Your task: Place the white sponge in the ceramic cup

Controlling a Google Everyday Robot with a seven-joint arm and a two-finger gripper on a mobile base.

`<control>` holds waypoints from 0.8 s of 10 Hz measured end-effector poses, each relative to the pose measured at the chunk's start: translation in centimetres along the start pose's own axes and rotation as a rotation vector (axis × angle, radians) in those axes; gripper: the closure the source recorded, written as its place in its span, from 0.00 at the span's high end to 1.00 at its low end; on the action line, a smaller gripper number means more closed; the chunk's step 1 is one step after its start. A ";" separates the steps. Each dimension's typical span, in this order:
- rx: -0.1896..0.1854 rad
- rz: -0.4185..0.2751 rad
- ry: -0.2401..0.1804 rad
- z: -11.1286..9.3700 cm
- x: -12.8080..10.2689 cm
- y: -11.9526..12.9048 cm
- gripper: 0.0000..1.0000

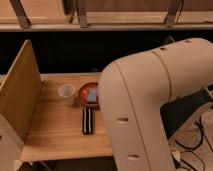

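End effector: sitting out of view, somewhere behind the arm's big cream casing (150, 110), which is blocking everything right of the orange-red dish (80, 97). Cannot tell whether released or clenched.

Step in hand, judging by the layout: reaching for the white sponge (92, 94), not yet lifted. Finding it lying flat inside the dish, near the dish's middle, close to the casing's edge. Finding the ceramic cup (66, 92) upright just left of the dish, the two nearly touching, mouth up and apparently empty. Noting a black striped bar (87, 120) on the tabletop (55, 132) just in front of the dish.

Doing it well, probably:
- coming straight down over the dish, keeping off its rim;
- pinching the sponge across its narrower sides, lightly, expecting it to squash;
- lifting clear of the rim before moving left of the dish;
- centring carefully over the cup, the sponge looking nearly as wide as the mouth;
- avoiding nudging the dish into the cup.

Sponge appearance: small, flat, rectangular, pale bluish-white, looking soft, standing out clearly against the dish's orange-red inside.
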 end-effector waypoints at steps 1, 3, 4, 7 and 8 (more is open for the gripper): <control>-0.002 -0.002 -0.002 -0.1 0.0 -0.1 0.80; -0.019 -0.019 -0.030 -0.9 -0.2 -0.7 0.80; -0.022 -0.036 -0.052 -0.9 -0.2 -1.5 0.80; 0.000 -0.076 -0.117 0.5 0.0 -3.9 0.80; 0.014 -0.082 -0.131 1.3 0.0 -4.3 0.80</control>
